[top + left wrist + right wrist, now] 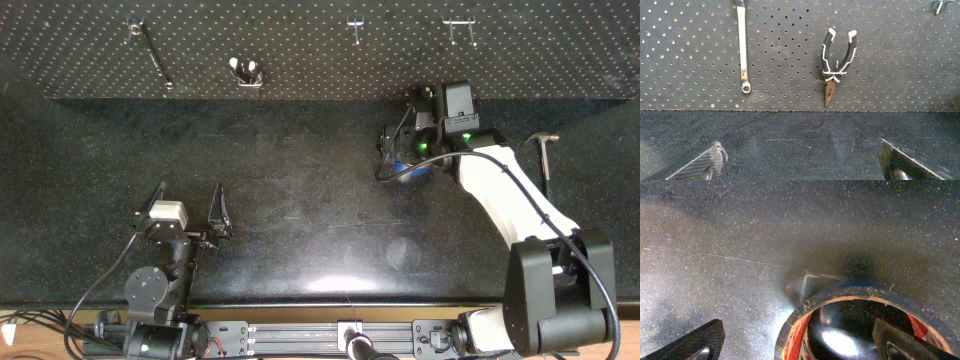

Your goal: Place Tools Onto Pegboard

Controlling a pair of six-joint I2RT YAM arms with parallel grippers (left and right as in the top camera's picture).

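A roll of tape (850, 300) with a red and white inner core lies flat on the dark table; in the top view the tape roll (412, 168) shows blue. My right gripper (800, 347) is open and low over it, one finger outside the roll's wall and the other over its hole. From above, the right gripper (402, 150) sits just below the pegboard (300, 45). A wrench (742, 45) and black-handled pliers (837, 62) hang on the board. My left gripper (800, 167) is open and empty, back at the near left of the table, facing them.
A hammer (545, 155) lies on the table at the far right. Bare metal hooks (355, 28) and a second hook pair (460, 30) stick out of the board's right half. The left gripper (190, 207) rests near its base.
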